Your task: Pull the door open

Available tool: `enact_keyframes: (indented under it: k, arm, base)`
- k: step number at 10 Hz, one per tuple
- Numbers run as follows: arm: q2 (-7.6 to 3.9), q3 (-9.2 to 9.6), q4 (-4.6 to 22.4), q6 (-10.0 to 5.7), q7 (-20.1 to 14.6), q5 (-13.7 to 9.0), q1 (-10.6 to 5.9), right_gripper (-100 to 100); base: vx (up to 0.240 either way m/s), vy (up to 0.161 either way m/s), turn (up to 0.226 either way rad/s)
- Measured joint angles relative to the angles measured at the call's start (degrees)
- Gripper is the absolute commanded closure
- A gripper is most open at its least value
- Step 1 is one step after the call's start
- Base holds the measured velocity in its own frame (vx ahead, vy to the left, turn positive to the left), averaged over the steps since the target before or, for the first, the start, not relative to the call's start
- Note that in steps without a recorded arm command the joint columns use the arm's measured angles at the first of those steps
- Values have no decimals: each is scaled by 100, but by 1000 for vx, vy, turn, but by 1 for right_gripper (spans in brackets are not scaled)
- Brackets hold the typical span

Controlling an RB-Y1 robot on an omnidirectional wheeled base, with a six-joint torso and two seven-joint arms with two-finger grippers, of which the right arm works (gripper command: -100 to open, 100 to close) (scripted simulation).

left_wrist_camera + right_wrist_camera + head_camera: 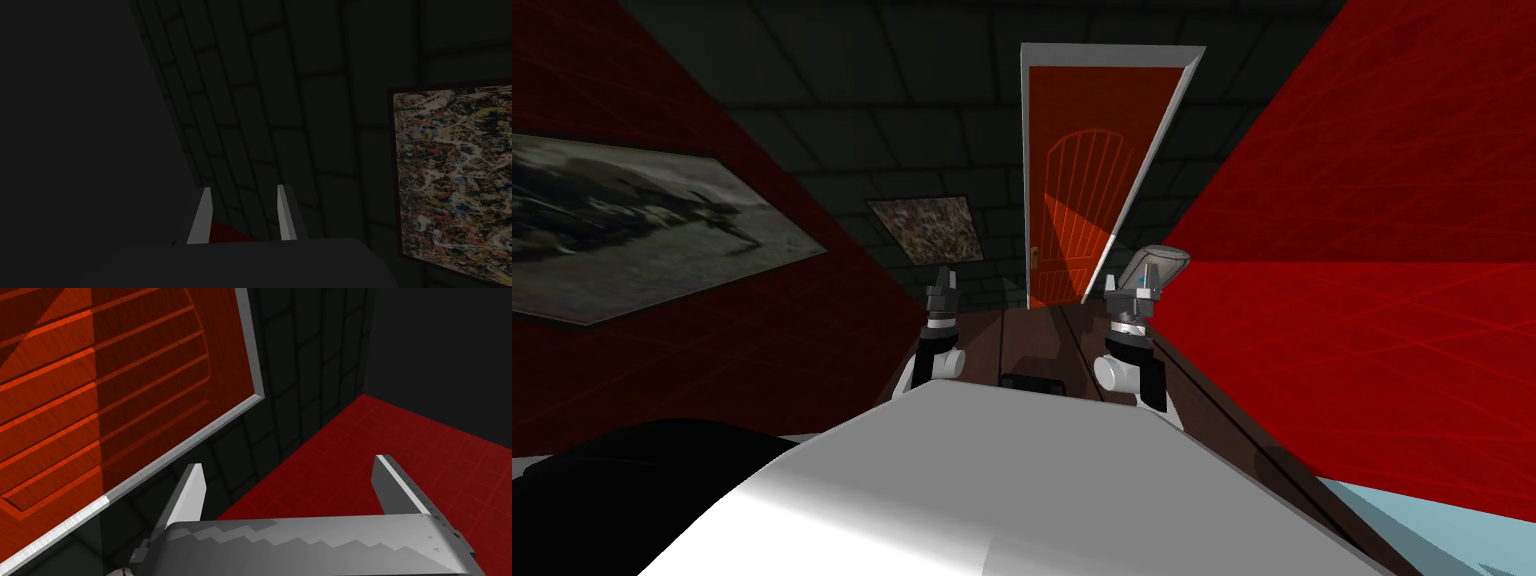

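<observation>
Door [1077,190] stands at the far end of a narrow hall in the head view. It is orange with a curved shape cut into it, and it sits in a grey frame [1160,140]. A small gold handle [1034,256] is on its left edge, low down. Red walls [1372,250] run along both sides of the hall. A dark wall [842,140] is around the door, and the floor [1032,335] is dark brown. A big grey picture [642,230] hangs on the left red wall. The left gripper [944,272] is held up left of the door. The right gripper [1157,258] is held up by the bottom right corner of the frame. Both point toward the door end of the hall.

In the left wrist view, the two fingers [201,217] stand a little apart. There is a gap between them and nothing in it.

In the right wrist view, the two fingers [192,493] are spread wide and hold nothing. The door, with its orange grooves and grey frame, is off to the side past one finger. The dark wall and a red wall meet ahead between the fingers. I cannot tell how far away the door is.
</observation>
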Motion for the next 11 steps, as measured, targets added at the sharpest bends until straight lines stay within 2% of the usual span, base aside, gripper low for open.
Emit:
enact_keyframes:
  k: [6,9,11]
  arm:
    - [-232,334,619,-62,-654,-352,-374,-100]
    - [-304,558,874,-31,-969,-523,-554,-100]
    - [-413,677,1139,-74,-1243,-669,-704,-100]
  base:
    - [93,32,-26]
    - [89,32,-28]
    - [101,38,-28]
